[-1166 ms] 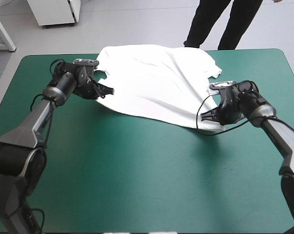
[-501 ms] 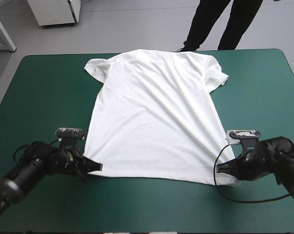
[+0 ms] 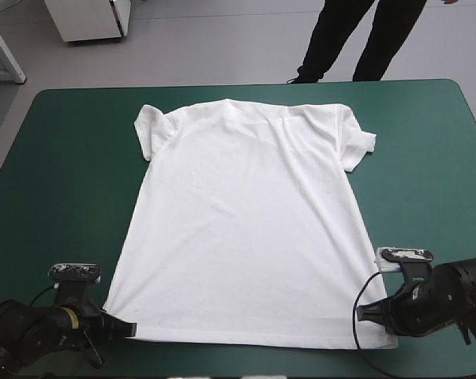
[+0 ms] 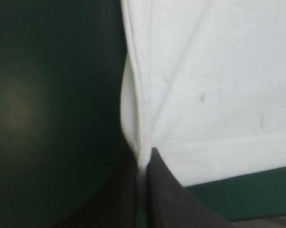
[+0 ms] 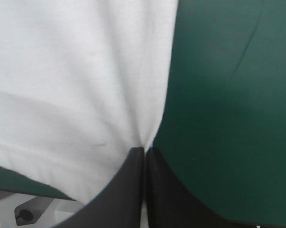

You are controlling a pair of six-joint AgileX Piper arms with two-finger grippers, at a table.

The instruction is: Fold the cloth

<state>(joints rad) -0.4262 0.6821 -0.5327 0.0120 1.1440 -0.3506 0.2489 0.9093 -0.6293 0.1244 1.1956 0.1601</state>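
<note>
The T-shirt (image 3: 245, 229) looks soft, light and limp, best held at its hem corners, where left gripper (image 3: 129, 327) and right gripper (image 3: 361, 311) pinch it.

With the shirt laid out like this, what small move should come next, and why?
Probably lower both hem corners to the table and let go: the T-shirt lies spread flat, and the left tool and right tool each pinch a hem corner.
</note>
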